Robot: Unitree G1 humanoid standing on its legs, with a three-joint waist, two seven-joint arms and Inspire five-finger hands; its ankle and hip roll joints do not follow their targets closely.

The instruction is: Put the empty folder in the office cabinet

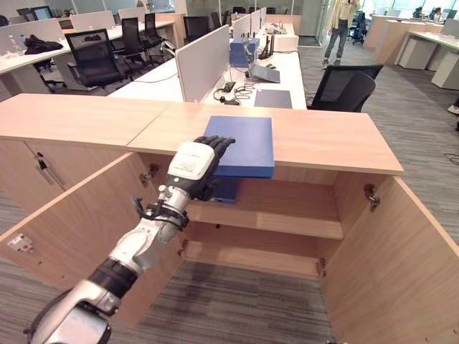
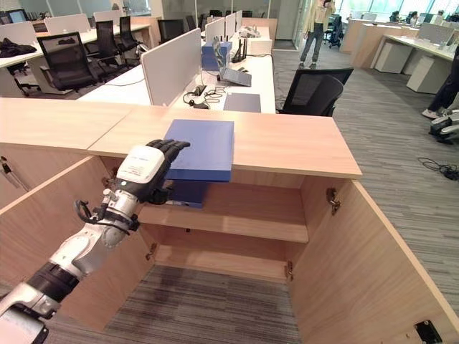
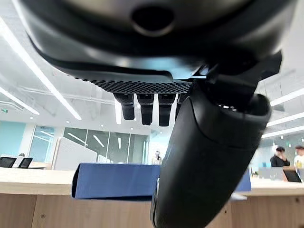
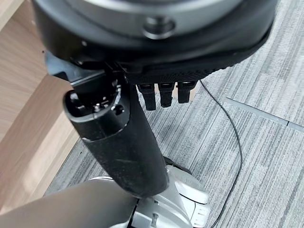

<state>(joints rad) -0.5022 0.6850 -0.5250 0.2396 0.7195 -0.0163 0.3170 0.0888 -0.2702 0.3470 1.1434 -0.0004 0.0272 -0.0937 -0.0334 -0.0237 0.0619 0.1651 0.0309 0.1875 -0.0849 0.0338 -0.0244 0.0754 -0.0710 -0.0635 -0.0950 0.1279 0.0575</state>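
Blue folder (image 1: 244, 143) overhanging cabinet top (image 1: 323, 140), left robot hand (image 1: 197, 165) open beside it.

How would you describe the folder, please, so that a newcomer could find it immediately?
Find the low wooden cabinet with both doors open. On its top, overhanging the front edge, lies the flat blue folder, with the left hand at its near corner. Nothing else lies on that top.

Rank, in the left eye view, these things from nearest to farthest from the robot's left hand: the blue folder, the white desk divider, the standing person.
1. Blue folder: on the cabinet top, at the left hand.
2. White desk divider: behind the cabinet.
3. Standing person: far back, in the aisle.
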